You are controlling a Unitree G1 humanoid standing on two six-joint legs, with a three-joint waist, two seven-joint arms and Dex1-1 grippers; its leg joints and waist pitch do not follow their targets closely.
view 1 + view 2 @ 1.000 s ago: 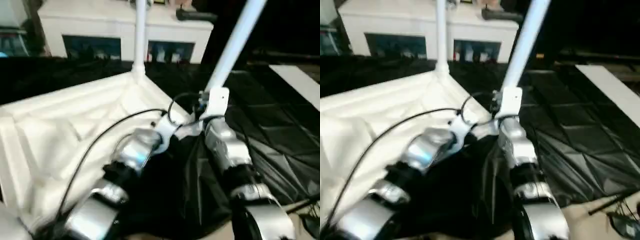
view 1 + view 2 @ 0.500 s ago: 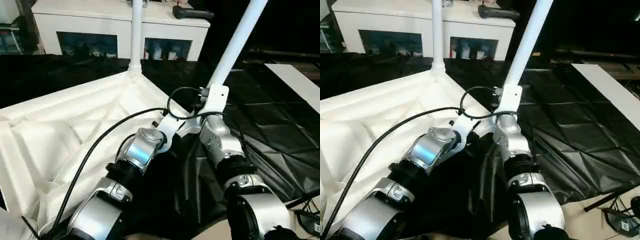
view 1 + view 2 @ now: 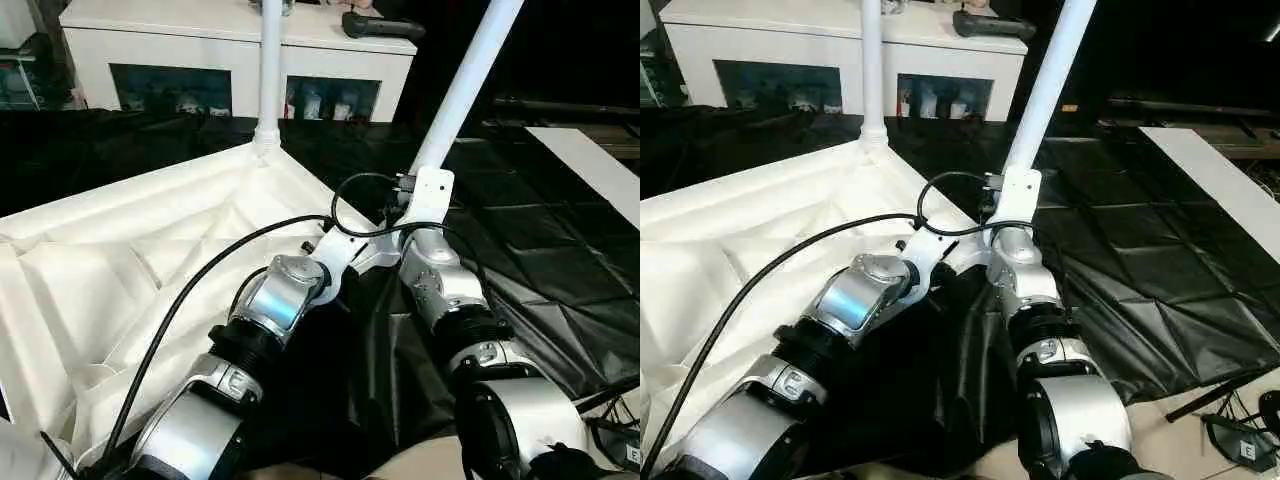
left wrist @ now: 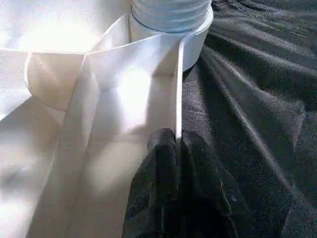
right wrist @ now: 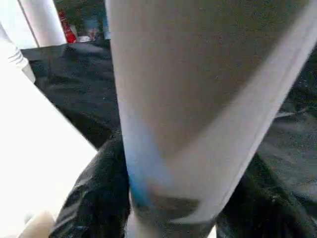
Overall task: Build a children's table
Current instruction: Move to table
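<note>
The children's table lies upside down on black cloth: a white ribbed tabletop with one leg standing upright in its far corner socket. A second white leg rises at a slant from the tabletop's near right corner. My right gripper is at this leg's lower end, and the leg stands very close before it in the right wrist view. My left gripper is shut on the tabletop's thin rim wall, just short of the round corner socket.
A white cabinet with glass doors stands behind the tabletop, with a black object on top. Crinkled black cloth covers the work table to the right. A white board lies at the far right. A black cable runs along my left forearm.
The head camera has shifted and steadied. Both arms, the slanted leg and the tabletop stay where they were.
</note>
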